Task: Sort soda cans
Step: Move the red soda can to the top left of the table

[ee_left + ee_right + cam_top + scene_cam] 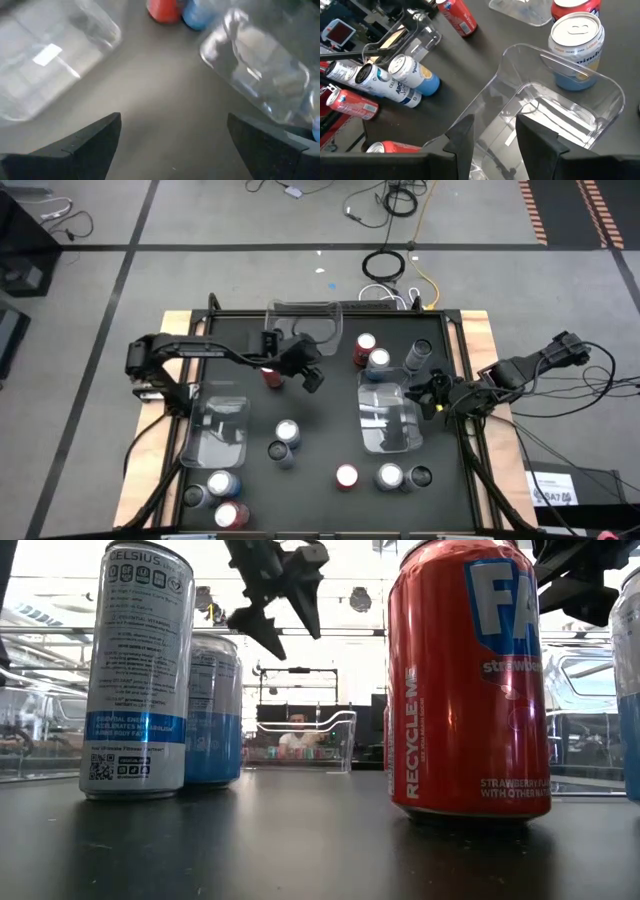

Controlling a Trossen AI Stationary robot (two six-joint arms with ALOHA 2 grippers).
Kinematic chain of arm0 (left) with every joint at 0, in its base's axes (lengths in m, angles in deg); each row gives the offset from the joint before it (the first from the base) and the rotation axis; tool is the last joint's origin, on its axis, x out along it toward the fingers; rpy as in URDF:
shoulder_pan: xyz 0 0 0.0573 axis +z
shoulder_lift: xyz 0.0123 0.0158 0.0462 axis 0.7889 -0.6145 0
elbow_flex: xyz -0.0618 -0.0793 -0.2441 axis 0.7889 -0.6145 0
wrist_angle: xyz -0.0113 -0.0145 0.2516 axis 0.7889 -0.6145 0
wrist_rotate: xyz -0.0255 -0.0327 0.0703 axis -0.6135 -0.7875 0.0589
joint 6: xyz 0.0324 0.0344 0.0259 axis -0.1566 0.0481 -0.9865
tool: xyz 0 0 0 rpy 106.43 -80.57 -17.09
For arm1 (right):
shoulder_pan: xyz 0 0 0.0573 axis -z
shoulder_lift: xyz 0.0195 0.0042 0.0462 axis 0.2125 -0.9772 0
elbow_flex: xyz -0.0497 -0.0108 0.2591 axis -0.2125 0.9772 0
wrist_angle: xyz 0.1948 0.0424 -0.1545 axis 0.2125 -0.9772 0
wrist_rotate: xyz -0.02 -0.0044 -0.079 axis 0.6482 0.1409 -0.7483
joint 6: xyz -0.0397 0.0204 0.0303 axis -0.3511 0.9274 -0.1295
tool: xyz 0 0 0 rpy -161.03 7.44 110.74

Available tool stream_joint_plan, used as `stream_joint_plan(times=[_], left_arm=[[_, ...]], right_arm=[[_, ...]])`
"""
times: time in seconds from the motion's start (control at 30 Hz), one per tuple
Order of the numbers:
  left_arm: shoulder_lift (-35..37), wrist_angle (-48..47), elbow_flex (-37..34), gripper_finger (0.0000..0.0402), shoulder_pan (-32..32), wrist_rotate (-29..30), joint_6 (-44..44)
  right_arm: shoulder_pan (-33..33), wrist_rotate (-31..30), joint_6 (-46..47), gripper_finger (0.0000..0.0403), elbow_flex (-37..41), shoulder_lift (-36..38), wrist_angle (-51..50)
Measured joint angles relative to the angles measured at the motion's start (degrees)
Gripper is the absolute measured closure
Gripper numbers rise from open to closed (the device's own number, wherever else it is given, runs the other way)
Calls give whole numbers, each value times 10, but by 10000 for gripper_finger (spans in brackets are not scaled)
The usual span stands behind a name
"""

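Left gripper is hovering with jaws wide apart and nothing between them. A red cylindrical metal soda can is standing just behind and beside its fingers, not touched. Right gripper is hanging at the edge of the clear rectangular plastic bin, jaws partly apart with nothing gripped; in the right wrist view the bin's wall is sitting just ahead of the fingertips.

The other small silver-topped cans are sitting scattered on the black tabletop, none in either grasp: a red and a silver-blue pair beyond the right jaws, more near the table's front edge.

Handling, my read: cans are looking rigid, smooth and slippery, thin-walled so denting under a hard squeeze; weight unclear, full or empty not visible. Best hold is looking like mid-body across the width, jaws level.

Views: high view is giving the full layout. Low view is showing big label faces, a red can and white-blue cans, with gripper fingers above. Left wrist view is showing the bare gap between its jaws.
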Motion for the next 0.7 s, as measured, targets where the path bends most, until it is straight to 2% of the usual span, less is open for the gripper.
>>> stream_joint_plan(times=[0.13, 0.23, 0.3, 0.53, 0.7], left_arm=[[37, -45, 0, 26, 0, 68, 16], [55, -111, 1, 26, 0, 135, 62], [56, -149, 0, 26, 2, 158, 90], [43, -243, -8, 26, 2, 143, 145], [44, -235, -40, 26, 2, 116, 163]], right_arm=[[0, 0, 0, 266, 0, 0, 0], [0, 0, 0, 266, 0, 0, 0], [0, 0, 0, 266, 0, 0, 0], [0, 0, 0, 266, 0, 0, 0], [0, 0, 0, 266, 0, 0, 7]])
